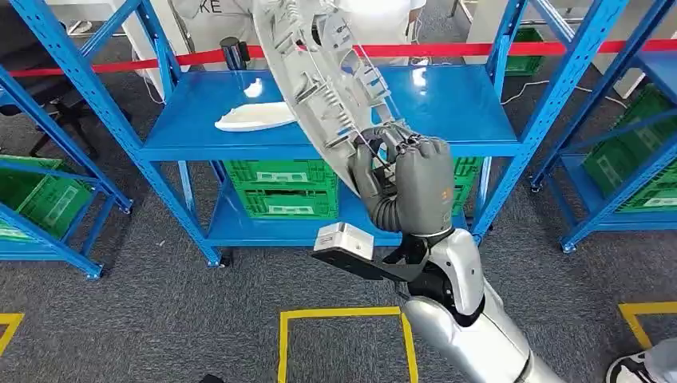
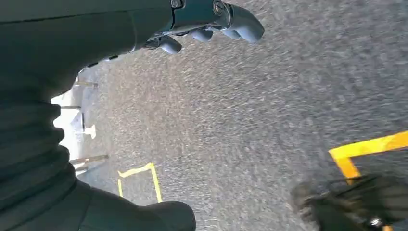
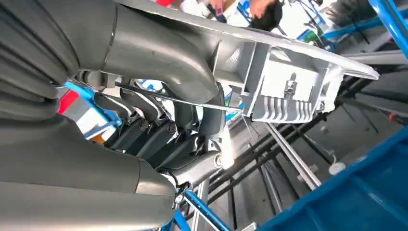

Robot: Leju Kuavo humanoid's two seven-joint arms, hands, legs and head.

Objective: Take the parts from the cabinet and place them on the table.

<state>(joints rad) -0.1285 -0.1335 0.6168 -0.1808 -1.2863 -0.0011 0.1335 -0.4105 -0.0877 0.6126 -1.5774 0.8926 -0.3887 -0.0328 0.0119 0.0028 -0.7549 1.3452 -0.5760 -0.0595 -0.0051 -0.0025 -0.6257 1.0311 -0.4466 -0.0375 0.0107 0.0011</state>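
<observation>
The big grey part (image 1: 323,76) is up in the air, above the front edge of the blue shelf (image 1: 447,104). It is long and curved, with ribs and clips on the side we can see. The right hand (image 1: 403,179) holds it by its low end, just in front of the shelf, with the thumb (image 3: 159,55) on one side and the dark fingers (image 3: 159,139) wrapped round the other. I think it grips the end so the long part can swing free of the blue posts. A small white part (image 1: 255,117) lies flat on the shelf, to the left of the grey one, so there may be more to fetch. Green crates (image 1: 279,187) sit under the shelf. The left hand (image 2: 207,24) hangs low over the grey floor (image 2: 250,120), far from the shelf, with its fingers a bit curled and nothing in them.
</observation>
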